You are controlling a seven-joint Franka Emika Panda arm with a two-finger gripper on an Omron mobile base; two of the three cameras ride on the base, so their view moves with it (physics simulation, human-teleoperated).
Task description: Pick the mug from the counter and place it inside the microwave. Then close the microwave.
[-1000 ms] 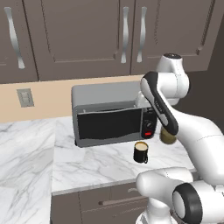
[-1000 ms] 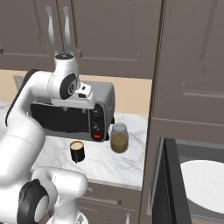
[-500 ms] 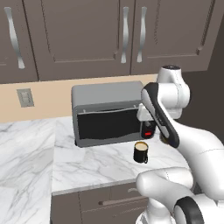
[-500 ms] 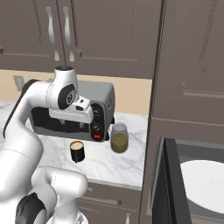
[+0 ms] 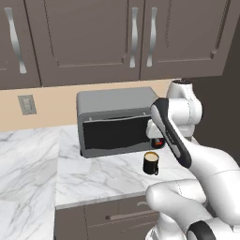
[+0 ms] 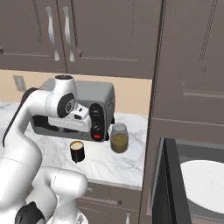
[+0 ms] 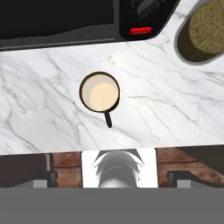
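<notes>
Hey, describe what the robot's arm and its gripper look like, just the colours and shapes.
The arm is made of glossy white rounded segments with dark grey to black joint bands and a dark strip along one link; a round dark cap marks a joint in the right base view. No loose cables show. The gripper shows two small dark finger tips at the edge of the hand view.

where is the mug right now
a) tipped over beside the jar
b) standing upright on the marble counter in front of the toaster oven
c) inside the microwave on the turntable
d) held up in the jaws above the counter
b: the mug stands upright on the counter, its tan inside facing up, in front of the toaster oven and apart from the jar.
</notes>
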